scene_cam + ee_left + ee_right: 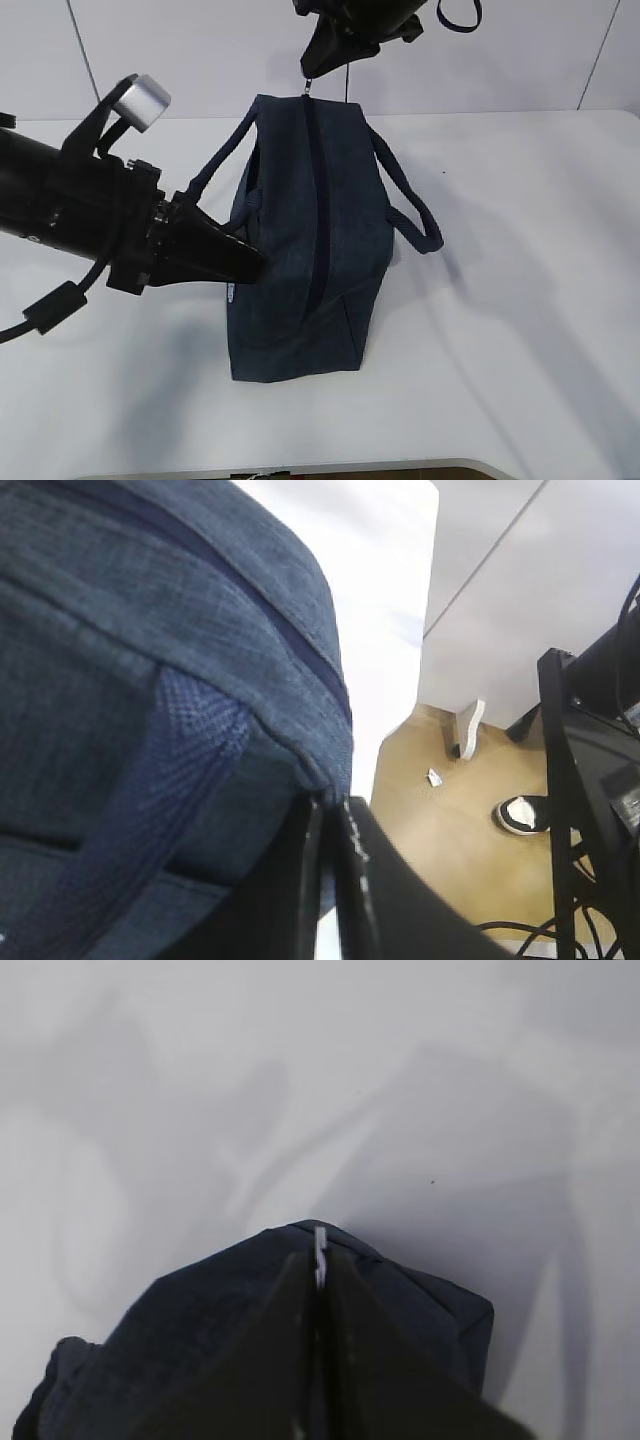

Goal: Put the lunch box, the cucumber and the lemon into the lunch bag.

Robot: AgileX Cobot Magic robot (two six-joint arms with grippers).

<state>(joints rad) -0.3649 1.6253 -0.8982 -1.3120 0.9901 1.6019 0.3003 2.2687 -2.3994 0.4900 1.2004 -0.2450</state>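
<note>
The navy lunch bag (300, 250) stands on the white table (520, 300), and its dark zipper (318, 200) runs along the top, looking closed. My left gripper (258, 262) is shut on the bag's fabric at its left side; in the left wrist view a sliver of blue cloth shows between the jaws of this gripper (330, 815), under the bag (150, 630). My right gripper (310, 78) hangs over the bag's far end, shut on the silver zipper pull (320, 1245). The lunch box, the cucumber and the lemon are out of view.
Two loop handles (415, 215) hang off the bag's sides. The table's front edge (300, 468) is close below the bag. Beyond the table's far edge, the left wrist view shows a wooden floor (450, 810) and a black frame (560, 780).
</note>
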